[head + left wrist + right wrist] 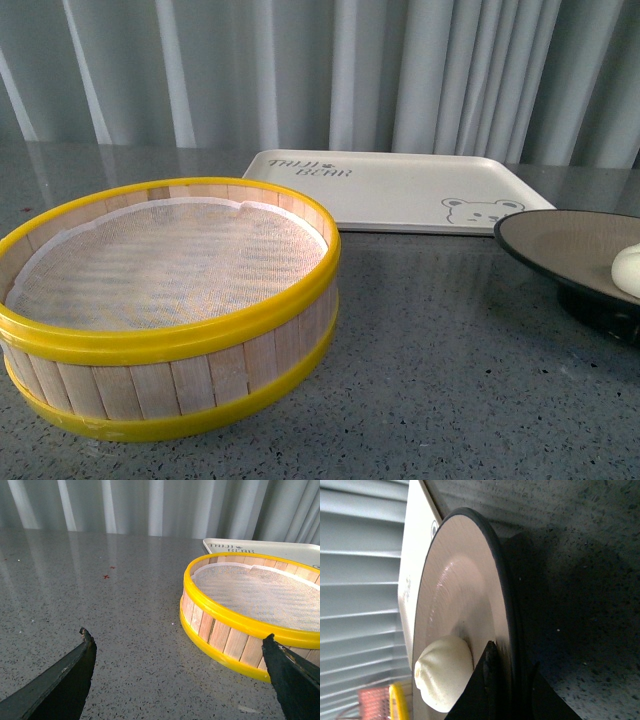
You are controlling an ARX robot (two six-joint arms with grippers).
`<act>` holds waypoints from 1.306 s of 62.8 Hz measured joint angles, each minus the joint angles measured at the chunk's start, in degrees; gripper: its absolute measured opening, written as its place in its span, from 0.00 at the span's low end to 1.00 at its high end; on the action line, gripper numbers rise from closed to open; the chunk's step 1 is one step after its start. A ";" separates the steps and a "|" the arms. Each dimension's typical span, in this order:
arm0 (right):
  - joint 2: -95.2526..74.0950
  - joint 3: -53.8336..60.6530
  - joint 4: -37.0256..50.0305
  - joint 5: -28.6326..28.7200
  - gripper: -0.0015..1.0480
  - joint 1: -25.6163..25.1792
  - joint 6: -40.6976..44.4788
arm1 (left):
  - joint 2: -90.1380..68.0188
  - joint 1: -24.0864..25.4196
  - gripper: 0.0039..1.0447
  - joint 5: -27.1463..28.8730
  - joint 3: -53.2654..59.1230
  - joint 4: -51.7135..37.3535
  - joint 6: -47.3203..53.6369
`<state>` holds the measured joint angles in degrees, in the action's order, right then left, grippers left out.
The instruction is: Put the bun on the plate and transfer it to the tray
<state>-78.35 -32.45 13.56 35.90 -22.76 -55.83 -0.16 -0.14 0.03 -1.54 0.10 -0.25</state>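
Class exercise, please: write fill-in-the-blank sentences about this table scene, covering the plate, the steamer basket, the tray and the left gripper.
1. The small white item lying on the plate is a ____.
2. The wooden steamer basket has a ____ rim.
3. The tray shows a printed ____ face.
4. The left gripper is ____, holding nothing.
Missing words: bun; yellow; bear; open.

Grey speckled tabletop [450, 350] w/ pale pleated curtain [200, 70] behind.
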 joint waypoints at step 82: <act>-35.74 -42.16 9.33 -13.75 0.03 15.06 -9.81 | 0.00 0.00 0.94 0.00 0.00 0.00 -0.02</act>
<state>-114.08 -74.61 22.90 22.15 -7.70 -65.65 -0.16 -0.14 0.03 -1.54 0.10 -0.27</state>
